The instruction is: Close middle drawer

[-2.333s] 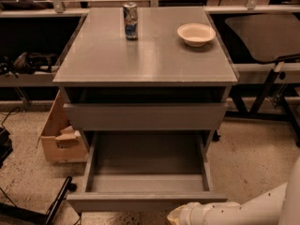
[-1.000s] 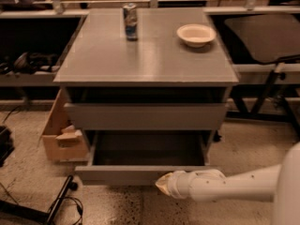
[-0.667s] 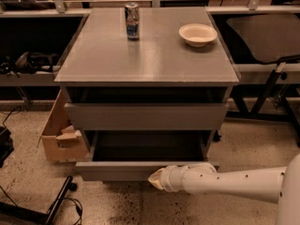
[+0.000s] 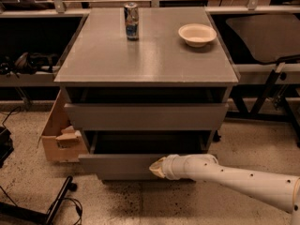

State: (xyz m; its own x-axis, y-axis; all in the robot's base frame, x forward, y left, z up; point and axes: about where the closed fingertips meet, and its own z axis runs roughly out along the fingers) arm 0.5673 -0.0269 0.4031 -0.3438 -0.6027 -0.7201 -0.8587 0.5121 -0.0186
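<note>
The grey cabinet (image 4: 145,55) stands in the middle of the camera view. Its middle drawer (image 4: 117,164) is the low grey box under the taller upper drawer front (image 4: 145,116). It sticks out only a little, with a dark gap showing above its front. My gripper (image 4: 157,168) is at the end of my white arm (image 4: 234,177), which reaches in from the lower right. The gripper's tip rests against the drawer's plain front, right of its middle. The lowest drawer is hidden beneath.
A drink can (image 4: 131,21) and a white bowl (image 4: 197,34) stand on the cabinet top. A cardboard box (image 4: 58,135) sits on the floor at the cabinet's left. A black stand foot (image 4: 56,203) lies at the lower left. Dark frames and shelves flank both sides.
The middle drawer has slid from wide open to nearly shut. My arm and gripper have moved up and left with its front, toward the cabinet.
</note>
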